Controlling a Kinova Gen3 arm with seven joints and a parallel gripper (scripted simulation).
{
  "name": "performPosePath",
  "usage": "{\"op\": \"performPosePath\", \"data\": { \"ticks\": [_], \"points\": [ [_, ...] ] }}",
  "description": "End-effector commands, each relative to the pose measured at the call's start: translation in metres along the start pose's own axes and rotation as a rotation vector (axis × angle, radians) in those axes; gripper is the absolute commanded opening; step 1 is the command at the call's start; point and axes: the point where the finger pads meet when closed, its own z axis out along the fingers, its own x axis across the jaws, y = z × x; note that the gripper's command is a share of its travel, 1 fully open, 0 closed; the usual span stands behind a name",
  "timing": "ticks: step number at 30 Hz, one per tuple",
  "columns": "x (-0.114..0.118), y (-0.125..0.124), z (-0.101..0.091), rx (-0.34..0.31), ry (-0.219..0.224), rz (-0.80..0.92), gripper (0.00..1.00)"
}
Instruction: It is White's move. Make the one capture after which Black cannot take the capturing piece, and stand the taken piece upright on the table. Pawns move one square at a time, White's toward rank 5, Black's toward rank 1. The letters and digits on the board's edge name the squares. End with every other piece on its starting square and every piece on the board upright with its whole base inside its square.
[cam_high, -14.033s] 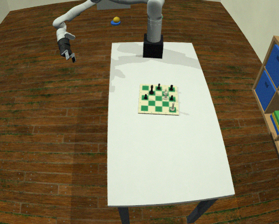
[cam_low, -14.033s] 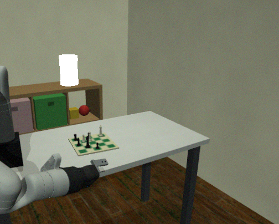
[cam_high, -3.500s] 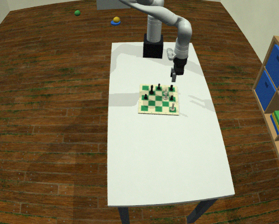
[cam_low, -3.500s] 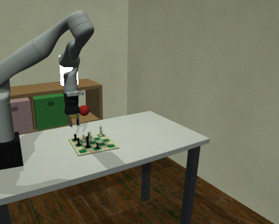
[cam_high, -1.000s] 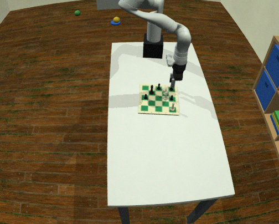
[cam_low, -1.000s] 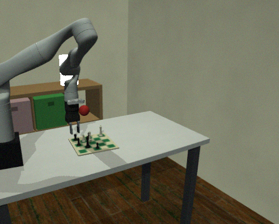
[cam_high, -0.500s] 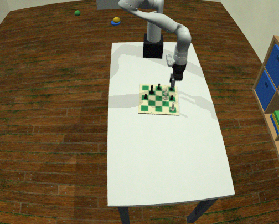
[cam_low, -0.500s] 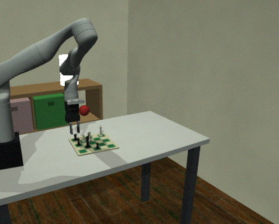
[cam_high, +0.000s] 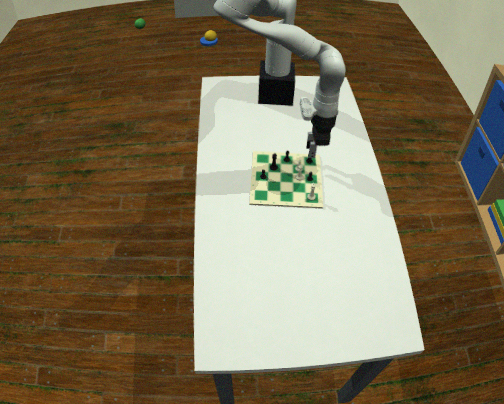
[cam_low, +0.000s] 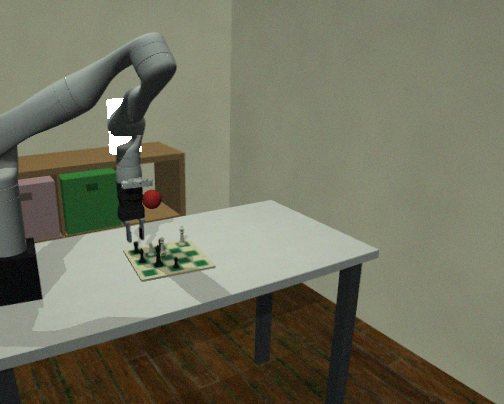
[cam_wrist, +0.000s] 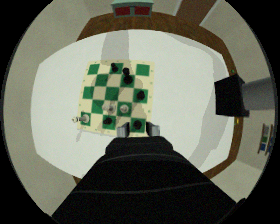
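The green and cream chessboard lies on the white table. My gripper is open and empty. It hangs just above the black pawn on the board's far right corner square, and in the side view its fingertips end slightly above that pawn. A second black pawn stands two ranks nearer. Two white pieces stand close together near the board's middle right. A tall white piece stands at the near right corner. A tall black piece and two more black pawns stand on the left half.
The arm's black base stands at the table's far end behind the board. A small pale part is fixed to the arm's wrist. A shelf with coloured bins stands behind the table. A red ball shows beside the wrist.
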Motion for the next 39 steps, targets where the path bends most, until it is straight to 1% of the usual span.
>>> {"op": "performPosePath", "data": {
  "ticks": [1,29,34,39],
  "points": [
    [-0.001,0.0,-0.001,0.0,-0.002,0.0,0.73],
    [-0.001,0.0,0.0,0.0,-0.002,0.0,0.73],
    [-0.001,0.0,0.003,0.0,-0.002,0.0,0.73],
    [-0.001,0.0,0.011,0.0,-0.002,0.0,0.73]
  ]
}}
